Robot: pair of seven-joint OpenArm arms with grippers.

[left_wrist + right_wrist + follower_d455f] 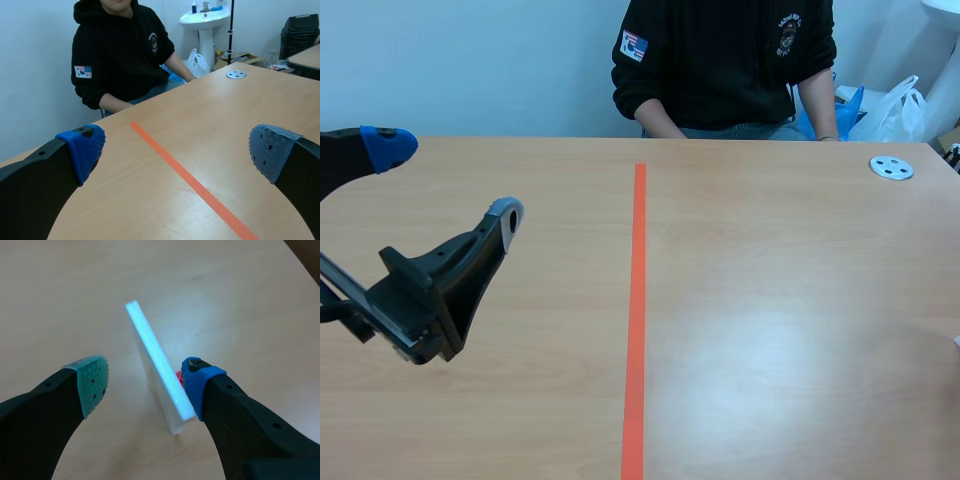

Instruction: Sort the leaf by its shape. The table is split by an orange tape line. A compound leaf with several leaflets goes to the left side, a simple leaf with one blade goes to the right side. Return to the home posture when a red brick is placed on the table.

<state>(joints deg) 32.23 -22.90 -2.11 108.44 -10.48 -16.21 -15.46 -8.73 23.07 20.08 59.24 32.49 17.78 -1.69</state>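
Note:
No leaf shows plainly in any view. In the right wrist view a thin white card [156,365] stands on its edge on the table, seen edge-on, between the fingers of my right gripper [145,382]. It is close against the blue-padded finger [197,380], with a wide gap to the green pad [94,381], so the gripper is open. A small red bit [178,377] peeks from behind the card. My left gripper [448,180] hangs open above the table's left half, holding nothing. The right arm is outside the scene view.
An orange tape line [638,300] splits the table down the middle. A person in a black hoodie [720,60] sits across the table. A white disc [891,168] lies at the far right corner, with plastic bags [895,105] behind it.

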